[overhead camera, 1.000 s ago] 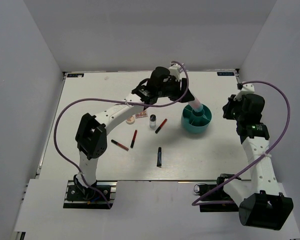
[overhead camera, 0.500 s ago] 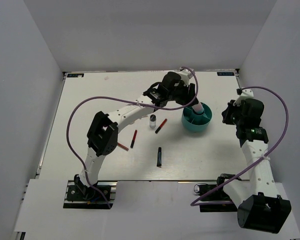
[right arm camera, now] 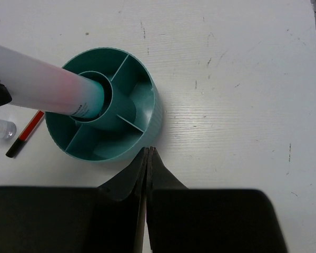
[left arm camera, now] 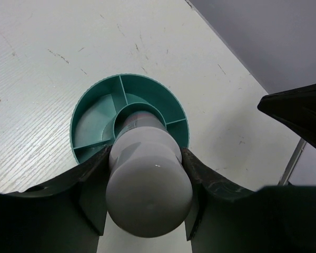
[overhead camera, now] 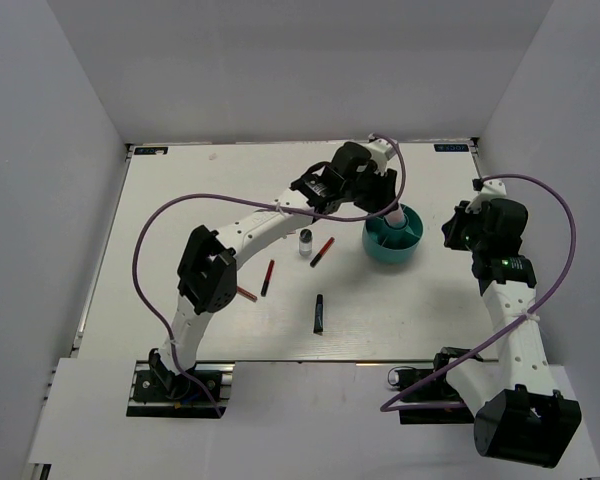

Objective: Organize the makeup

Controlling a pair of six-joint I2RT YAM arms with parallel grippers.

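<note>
Over tub (right arm camera: 156, 115) centre well, L gripper (left arm camera: 146, 182) clamps pink-white tube (right arm camera: 39, 79), tip just inside, tilted. Straighten, lower till seated, then let go. R gripper (right arm camera: 147, 154) pinched together, empty, beside tub.

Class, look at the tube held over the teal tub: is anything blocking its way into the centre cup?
Nothing visible does. The tube, held by the left fingers, appears to have its lower end in the centre cup of the tub. The shut right fingers sit beside the tub's outer wall, not over the cup.
</note>
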